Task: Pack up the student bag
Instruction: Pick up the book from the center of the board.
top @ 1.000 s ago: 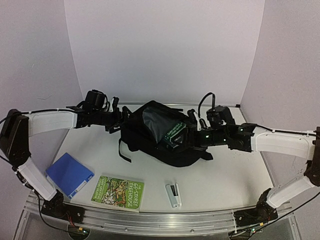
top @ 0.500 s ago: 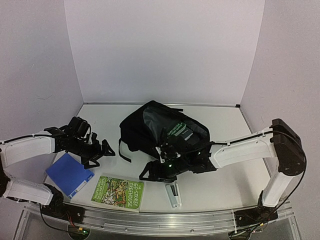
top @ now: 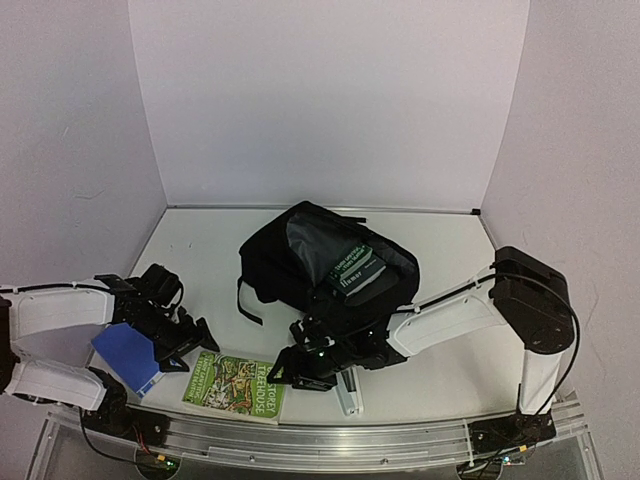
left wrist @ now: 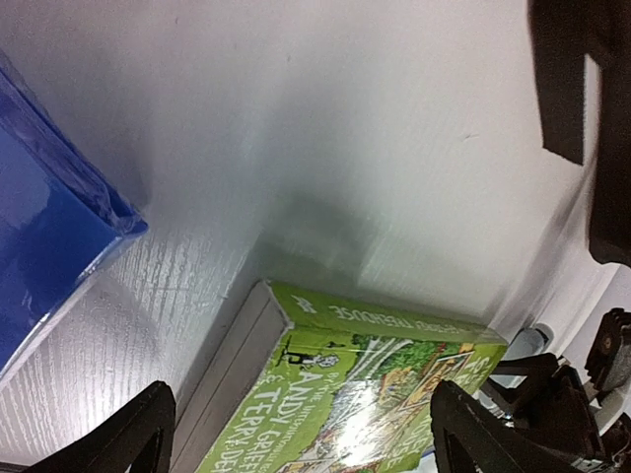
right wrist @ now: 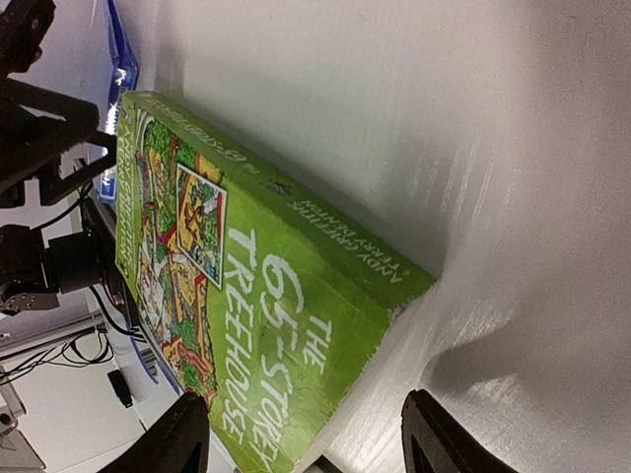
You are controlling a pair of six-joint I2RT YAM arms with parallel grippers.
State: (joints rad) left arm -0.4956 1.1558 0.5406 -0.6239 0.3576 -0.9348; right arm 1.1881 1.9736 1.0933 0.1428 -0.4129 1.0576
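Black fabric student bag (top: 290, 260) sits mid-table toward the back, open, with a dark green book (top: 352, 267) poking out of it. Your left gripper (left wrist: 301, 439) is spread wide and empty, low over the table (left wrist: 345, 148) between the blue folder (left wrist: 49, 246) and the green paperback (left wrist: 375, 374). Your right gripper (right wrist: 306, 443) is wide open too, holding nothing, at the paperback's opposite edge. White stapler (top: 347, 392) lies just beside it.
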